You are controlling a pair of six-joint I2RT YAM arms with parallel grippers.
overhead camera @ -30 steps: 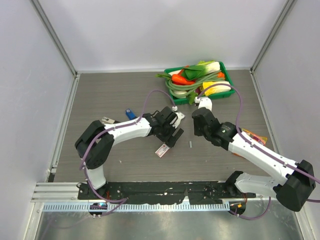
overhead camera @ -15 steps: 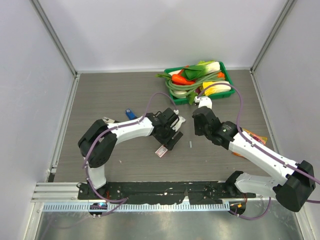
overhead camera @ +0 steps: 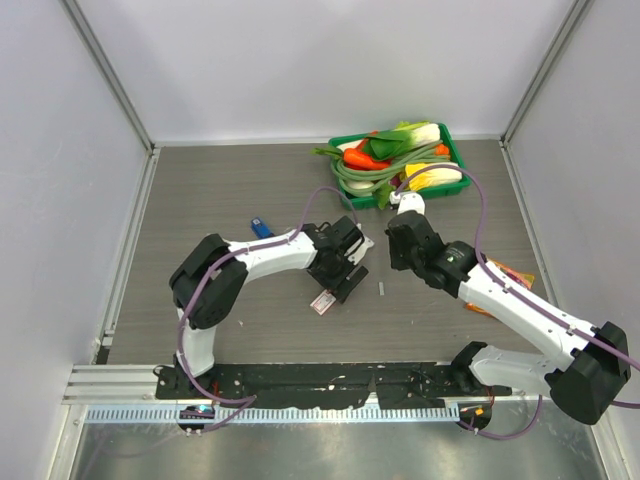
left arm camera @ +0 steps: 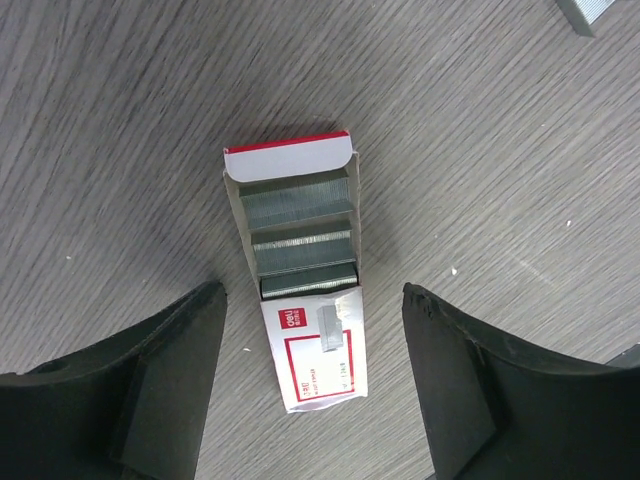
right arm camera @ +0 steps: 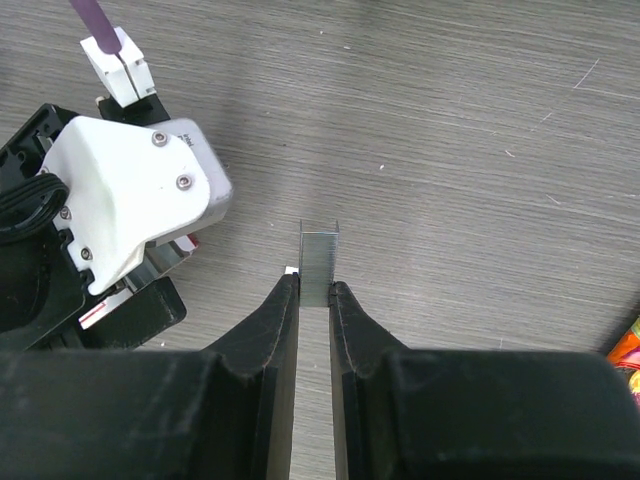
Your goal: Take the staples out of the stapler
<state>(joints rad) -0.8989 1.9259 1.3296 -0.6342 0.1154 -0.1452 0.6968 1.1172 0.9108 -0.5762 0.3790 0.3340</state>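
Observation:
The staples (right arm camera: pixel 320 255) are a short silvery strip lying on the grey table; they also show in the top view (overhead camera: pixel 382 289) and at the left wrist view's top right corner (left arm camera: pixel 585 10). My right gripper (right arm camera: pixel 314 285) holds another short strip of staples between its nearly closed jaws, above the table; in the top view (overhead camera: pixel 398 262) it stands clear of the strip on the table. My left gripper (left arm camera: pixel 312 295) is wide open above an open white-and-red staple box (left arm camera: pixel 305 350) with staple rows inside and a short loose piece (left arm camera: pixel 332 331) on its lid. I cannot make out a stapler.
A green basket (overhead camera: pixel 462 178) of toy vegetables stands at the back right. An orange packet (overhead camera: pixel 505 275) lies under my right arm. A small blue object (overhead camera: pixel 260 227) lies behind my left arm. The staple box (overhead camera: pixel 323 301) lies left of the strip.
My left arm has swung its elbow to the right, and its gripper has settled closer over the box. My right arm and the strip have hardly moved.

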